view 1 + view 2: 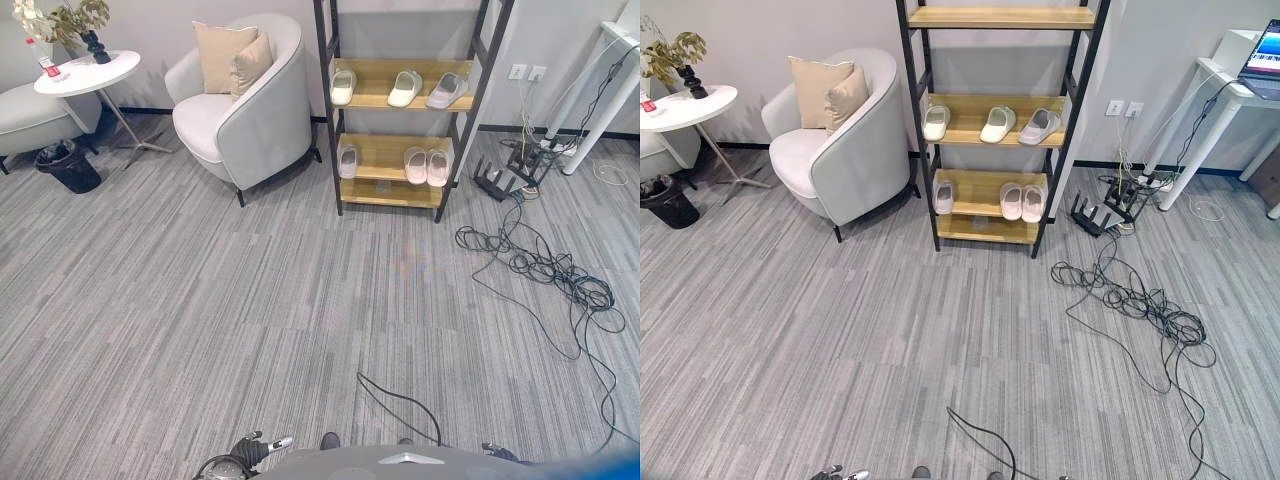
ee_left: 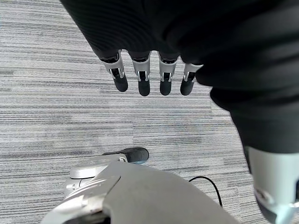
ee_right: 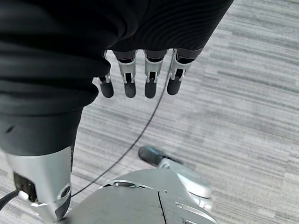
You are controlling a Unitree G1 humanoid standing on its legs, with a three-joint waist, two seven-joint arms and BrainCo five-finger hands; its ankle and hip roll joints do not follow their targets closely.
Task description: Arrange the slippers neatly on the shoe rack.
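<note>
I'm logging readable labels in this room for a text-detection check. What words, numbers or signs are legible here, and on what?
None can be read.
Red object on the round side table: any print too small to tell.
Laptop screen on the white desk: bright, contents blurred.
Slippers and shoe rack: no visible markings.

Cut off by the top edge: upper part of shoe rack [image 1: 410, 100], far ahead of both hands. Too small to tell: how the slippers [image 1: 427, 166] on its shelves are paired. Half hidden behind the armchair [image 1: 245, 105]: cushions [image 1: 232, 58]. Cropped at the picture's left edge: seat beside the round table [image 1: 88, 72].
</note>
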